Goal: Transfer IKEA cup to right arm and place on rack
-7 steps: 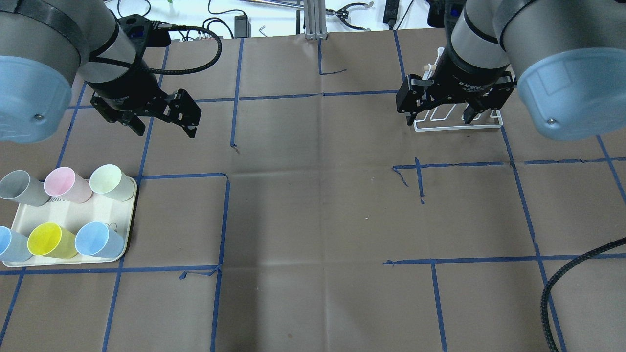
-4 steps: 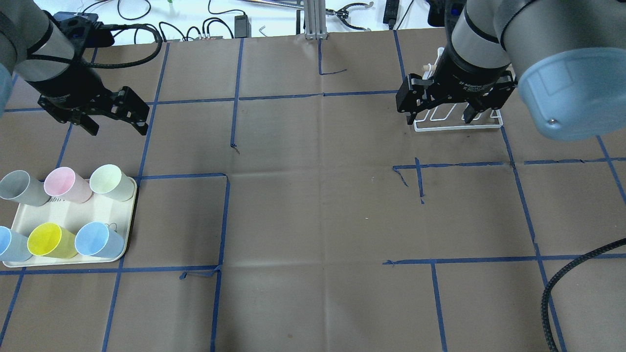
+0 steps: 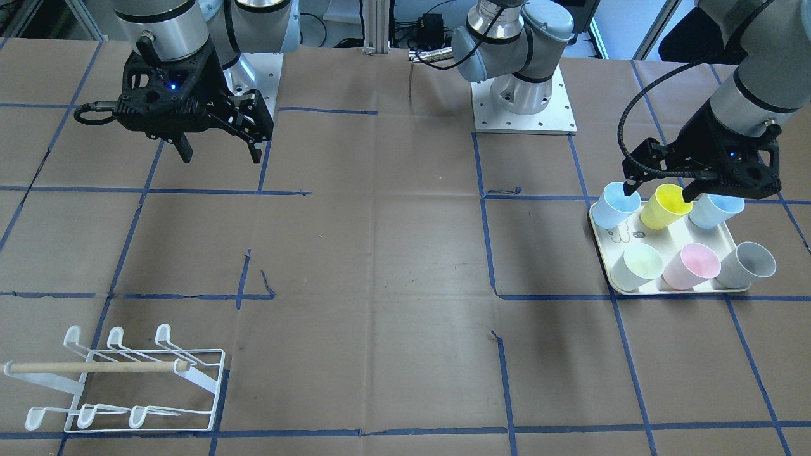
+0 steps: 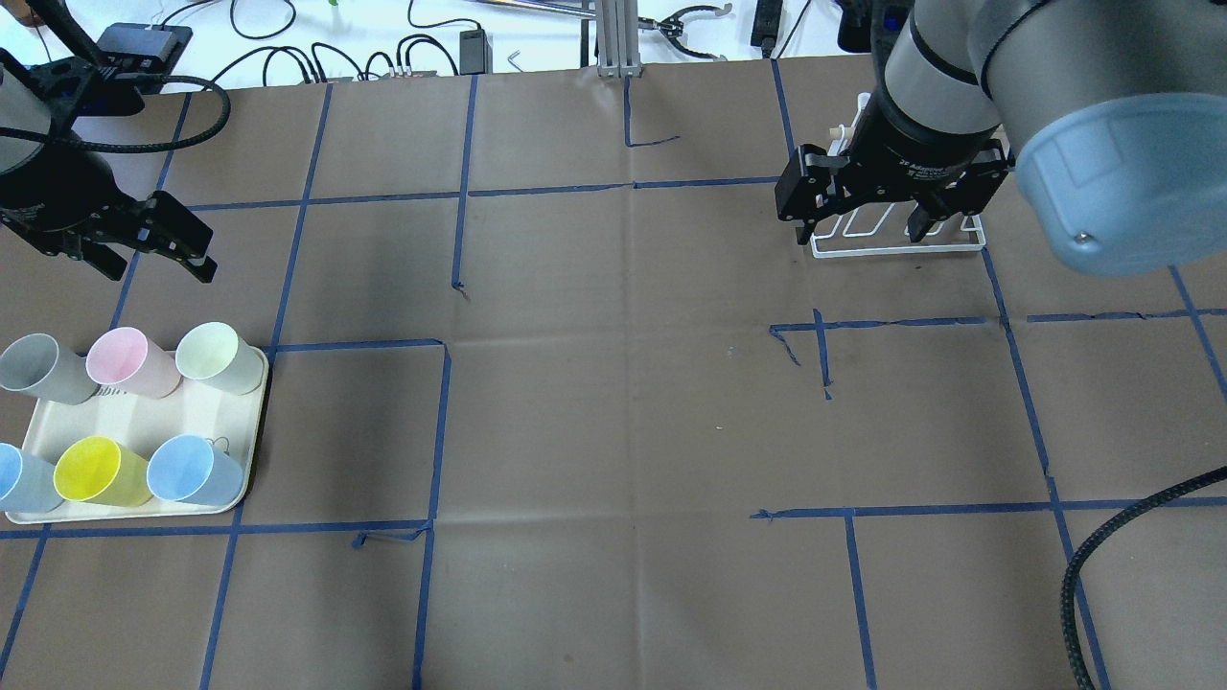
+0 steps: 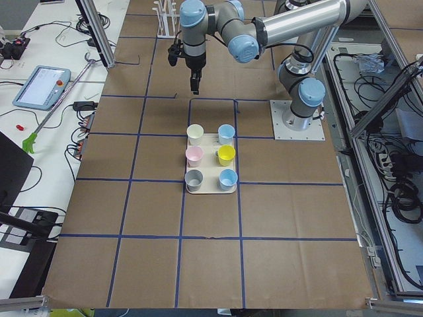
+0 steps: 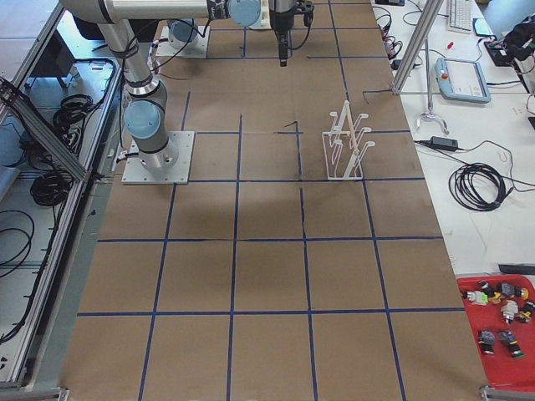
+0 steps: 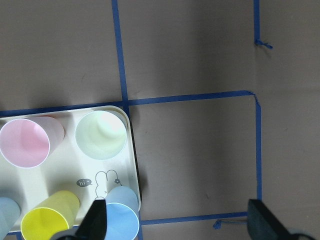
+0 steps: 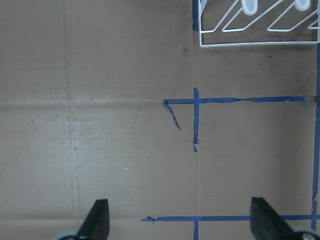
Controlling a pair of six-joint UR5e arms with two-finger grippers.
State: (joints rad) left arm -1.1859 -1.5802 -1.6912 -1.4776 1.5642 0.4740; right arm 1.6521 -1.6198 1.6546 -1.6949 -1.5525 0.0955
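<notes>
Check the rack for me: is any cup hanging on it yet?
No, the rack holds nothing, and all six cups sit on the tray.

Brown paper table cover: plain, crossed by a grid of blue tape lines.

Near left: cream plastic tray, with a small dark line drawing of an animal.

Cups on it, all plain:
- Far row: grey plastic cup, pink cup, pale green cup.
- Near row: leftmost light blue cup, yellow cup, second light blue cup.

Far right: white wire rack with light wooden dowel.

Right arm and left arm: silver-grey; pale-blue joint cap on the right one. Right gripper and left gripper: black.
</notes>
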